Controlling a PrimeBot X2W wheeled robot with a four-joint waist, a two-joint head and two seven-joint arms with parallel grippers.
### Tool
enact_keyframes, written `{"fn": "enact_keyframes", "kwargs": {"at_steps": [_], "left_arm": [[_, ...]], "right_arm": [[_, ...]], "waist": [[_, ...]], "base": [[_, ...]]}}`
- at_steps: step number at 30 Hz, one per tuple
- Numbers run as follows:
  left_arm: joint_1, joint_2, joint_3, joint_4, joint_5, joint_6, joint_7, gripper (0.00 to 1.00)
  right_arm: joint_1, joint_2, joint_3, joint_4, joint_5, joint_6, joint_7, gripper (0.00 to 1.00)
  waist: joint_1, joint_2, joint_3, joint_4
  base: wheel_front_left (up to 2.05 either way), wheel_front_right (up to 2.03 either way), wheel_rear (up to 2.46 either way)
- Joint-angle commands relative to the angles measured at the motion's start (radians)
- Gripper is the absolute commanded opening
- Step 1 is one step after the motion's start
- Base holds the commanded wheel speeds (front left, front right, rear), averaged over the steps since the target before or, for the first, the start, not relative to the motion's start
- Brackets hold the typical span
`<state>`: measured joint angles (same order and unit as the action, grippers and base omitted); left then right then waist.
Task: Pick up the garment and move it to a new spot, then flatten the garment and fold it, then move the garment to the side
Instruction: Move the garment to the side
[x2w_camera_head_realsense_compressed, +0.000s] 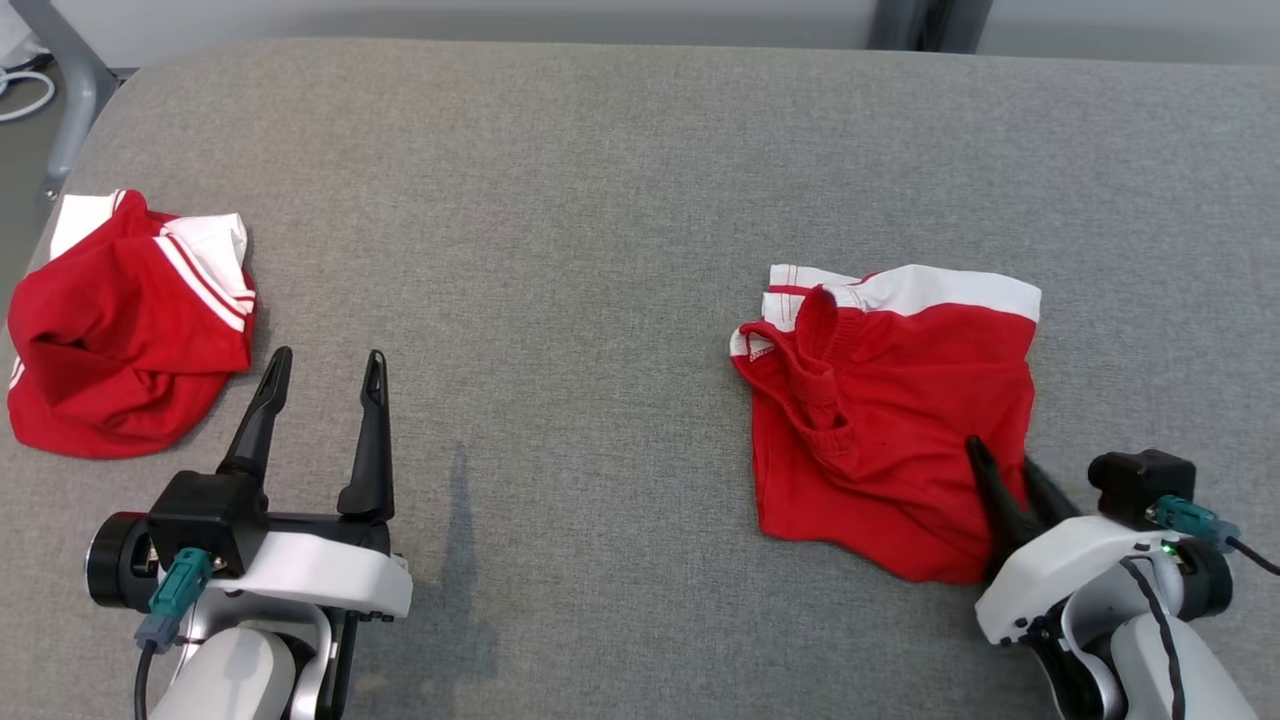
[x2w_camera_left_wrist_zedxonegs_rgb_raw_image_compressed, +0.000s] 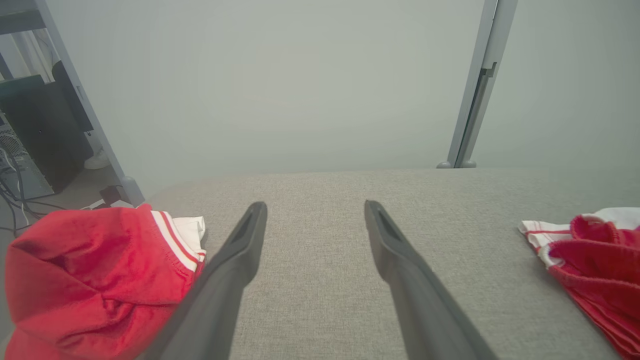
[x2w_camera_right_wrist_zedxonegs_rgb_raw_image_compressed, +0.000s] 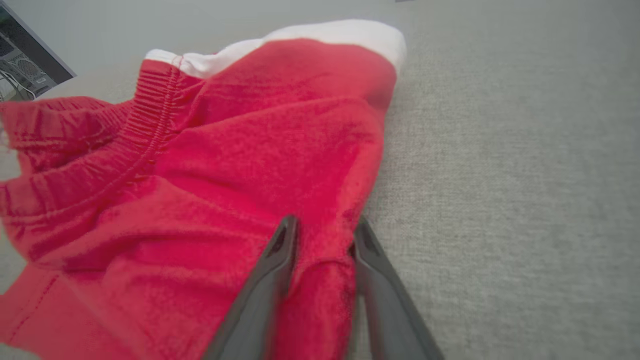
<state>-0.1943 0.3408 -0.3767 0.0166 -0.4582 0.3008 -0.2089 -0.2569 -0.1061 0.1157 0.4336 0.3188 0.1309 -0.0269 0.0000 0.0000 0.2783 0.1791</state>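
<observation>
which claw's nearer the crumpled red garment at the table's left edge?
Left. The left claw sits just beside the crumpled garment, not touching. The right claw is far across the table, astride the other garment.

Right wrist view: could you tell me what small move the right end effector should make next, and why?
Probably finish closing the right end effector: its fingers straddle a raised fold at the edge of the red shorts, and a firm pinch isn't evident, so lifting now might drop them.
</observation>
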Motion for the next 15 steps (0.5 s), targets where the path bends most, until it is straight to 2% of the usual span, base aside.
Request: {"fn": "enact_keyframes", "kwargs": {"at_steps": [1,5,8,15], "left_arm": [[-0.018,0.006,0.005,0.005,-0.001,0.000,-0.006,1.00],[-0.018,0.009,0.007,0.009,-0.004,-0.001,-0.010,1.00],[-0.021,0.014,0.010,-0.003,-0.003,-0.004,-0.015,1.00],[-0.026,0.030,0.003,-0.045,0.013,0.005,0.003,1.00]], "right_arm": [[0.003,-0.006,0.010,0.015,0.011,0.000,0.000,0.00],[-0.008,-0.015,0.026,0.015,0.011,0.000,-0.013,0.00],[-0.020,-0.029,0.057,0.001,0.002,0.000,-0.026,0.00],[-0.038,-0.064,0.121,-0.021,0.004,0.000,-0.039,0.00]], "waist": [[0.0000,0.0000,-0.005,-0.007],[0.0000,0.0000,-0.013,-0.022],[0.0000,0.0000,-0.017,-0.059],[0.0000,0.0000,0.004,-0.188]], "base": [[0.00,0.00,0.00],[0.00,0.00,0.00],[0.00,0.00,0.00],[0.00,0.00,0.00]]}}
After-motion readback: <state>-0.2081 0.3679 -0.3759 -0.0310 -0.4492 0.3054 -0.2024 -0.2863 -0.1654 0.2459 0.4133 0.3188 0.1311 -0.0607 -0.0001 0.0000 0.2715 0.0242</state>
